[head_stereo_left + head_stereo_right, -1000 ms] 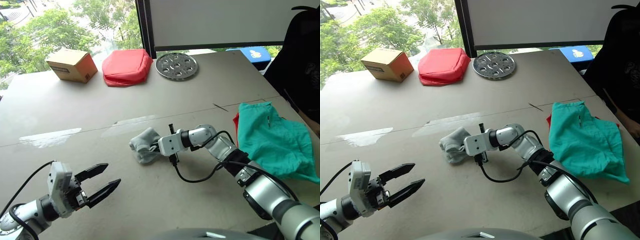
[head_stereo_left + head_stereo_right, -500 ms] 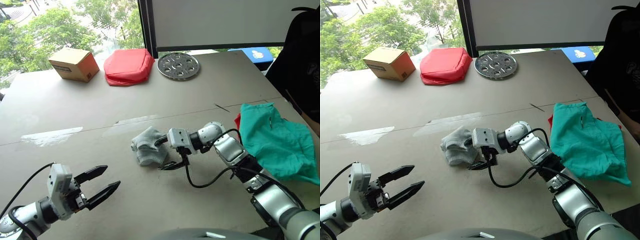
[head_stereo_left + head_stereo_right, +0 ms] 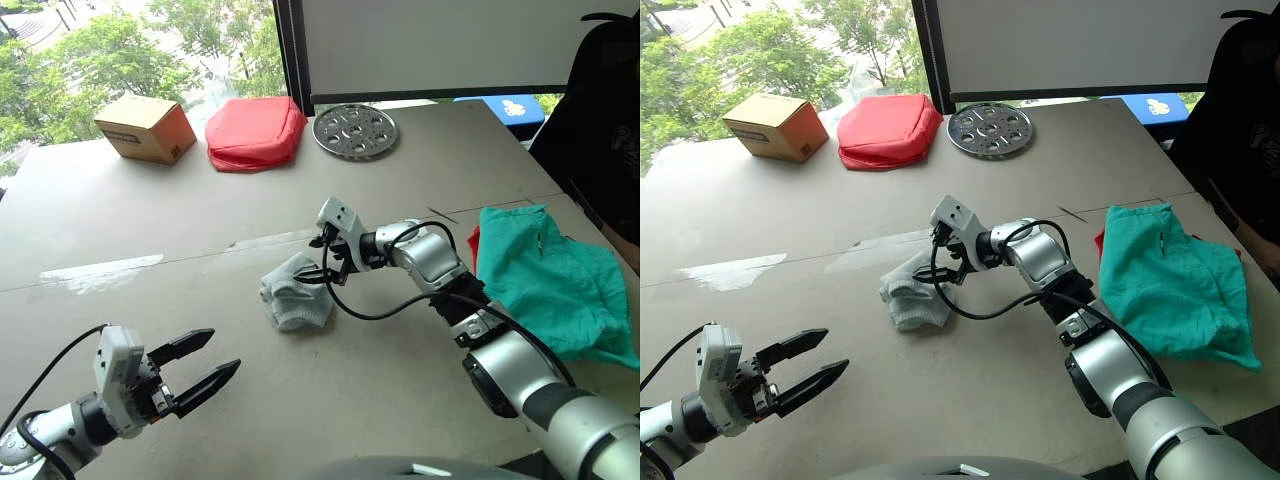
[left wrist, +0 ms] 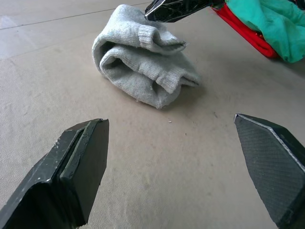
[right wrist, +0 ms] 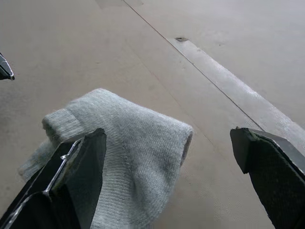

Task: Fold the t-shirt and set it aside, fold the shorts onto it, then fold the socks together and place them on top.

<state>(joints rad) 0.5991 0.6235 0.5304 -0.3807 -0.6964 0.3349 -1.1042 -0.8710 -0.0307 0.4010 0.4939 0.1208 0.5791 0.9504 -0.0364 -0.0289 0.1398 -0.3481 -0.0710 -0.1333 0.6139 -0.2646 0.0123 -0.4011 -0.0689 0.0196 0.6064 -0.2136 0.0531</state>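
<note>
Hovering just above the far edge of the socks (image 3: pixel 296 303), the right gripper (image 3: pixel 322 260) has its two black fingers spread apart, holding nothing. The socks sit directly under and in front of it as one soft, ribbed grey bundle, rolled into a lumpy wad on the table (image 3: pixel 150 220).

The right wrist view shows the knit up close: fine ribbing, a rounded folded edge, one finger (image 5: pixel 62 191) lying over the fabric and the other (image 5: pixel 274 176) well off to the side above bare tabletop. The left wrist view shows the bundle from the opposite side, with its cuffs curled over each other and the right gripper's dark fingertip (image 4: pixel 176 8) just at the top of the roll.

The left gripper (image 3: pixel 200 368) hangs nearer the robot, well apart from the socks, its tapered fingers also parted and empty.

Behind the right arm's elbow lies the shorts (image 3: pixel 555 285), a crumpled teal heap with a sliver of the red t-shirt (image 3: pixel 472 243) peeking from beneath; the left wrist view shows that red edge as a neat folded layer.

Well beyond the right gripper stand a cardboard box (image 3: pixel 146 128), a padded red pouch (image 3: pixel 255 133) and a round perforated metal plate (image 3: pixel 355 130).
</note>
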